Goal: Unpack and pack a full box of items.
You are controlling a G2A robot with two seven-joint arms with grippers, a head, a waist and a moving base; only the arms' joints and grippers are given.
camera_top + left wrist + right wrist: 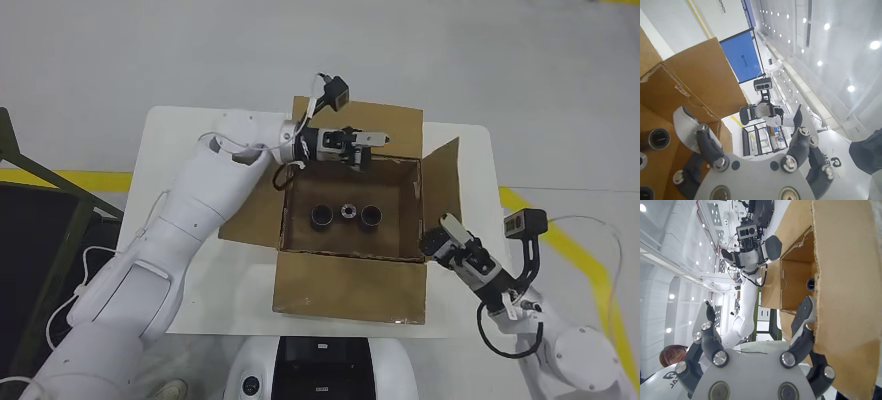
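Observation:
An open cardboard box (350, 290) stands on the white table (200, 300). On its floor lie two dark cylinders (322, 215) (371, 215) with a small metal ring piece (347, 211) between them. My left gripper (365, 140) is open above the box's far rim, holding nothing. In the left wrist view its fingers (683, 121) are spread, with one dark cylinder (659, 139) below inside the box (696, 75). My right gripper (445, 240) is open beside the box's right wall. In the right wrist view one finger (804, 311) sits against the raised flap (844, 275), and a cylinder (810, 284) shows inside.
The box's flaps are folded outward on all sides; the right flap (445, 175) stands up. Bare table lies left of the box and along the front edge. A dark frame (40, 260) stands off the table's left side.

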